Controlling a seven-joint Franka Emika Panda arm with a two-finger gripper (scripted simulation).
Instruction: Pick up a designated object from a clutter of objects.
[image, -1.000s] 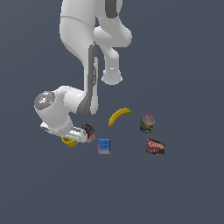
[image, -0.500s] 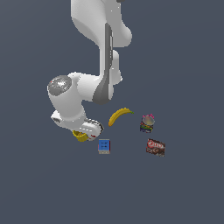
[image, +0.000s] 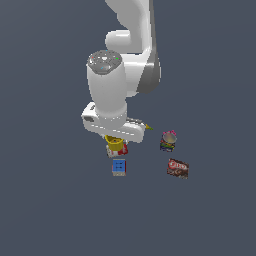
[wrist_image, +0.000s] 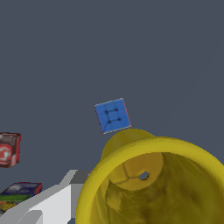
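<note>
Directly under the gripper (image: 116, 138) hangs the yellow cup (image: 115, 143), clamped.

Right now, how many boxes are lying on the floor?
2. The dark box lies at the exterior view's right; the colourful box sits just behind it. The arm may hide others.

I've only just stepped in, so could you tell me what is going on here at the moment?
A single white robot arm is picking a small yellow cup out of a handful of scattered items. The cup sits right under the gripper, apparently held, and fills the wrist view with its open mouth toward the camera. The red-and-white can shows just behind it. The blue cube, the dark red-brown box and the small colourful box lie apart on the grey surface. Only the tip of the banana shows behind the arm.
</note>
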